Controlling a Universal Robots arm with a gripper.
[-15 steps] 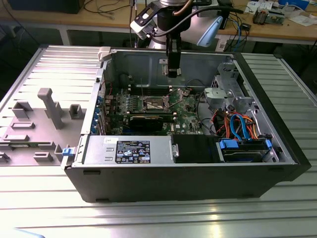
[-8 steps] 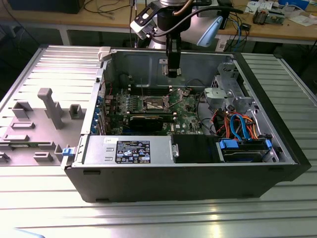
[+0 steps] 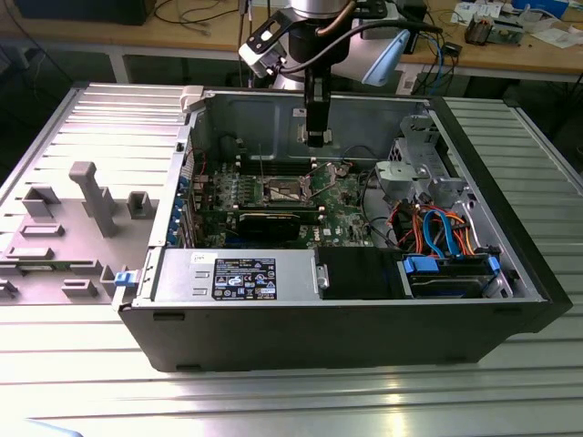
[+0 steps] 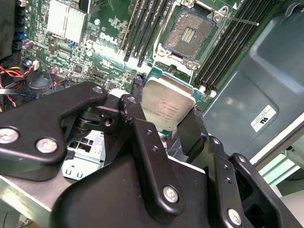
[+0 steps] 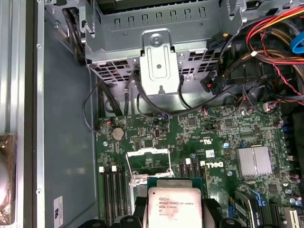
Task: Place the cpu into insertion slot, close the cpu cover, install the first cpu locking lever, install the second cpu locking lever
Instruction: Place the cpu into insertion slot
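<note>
Placement of the cpu [image 4: 168,107] is the step in hand. The pincer [image 4: 165,113] has its black fingers closed on two opposite edges of the flat, dull-silver square, holding it clear above the green board [image 4: 109,47], toward the far side of the open case [image 3: 364,319]. The insertion slot [image 4: 189,32] lies uncovered, a dark pin-field in a silver rim. Perhaps the chip is not yet straight over it. Seating calls for squaring chip to rim.

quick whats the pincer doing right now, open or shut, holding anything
Pincer: shut on the cpu, which is not yet in the slot.
</note>
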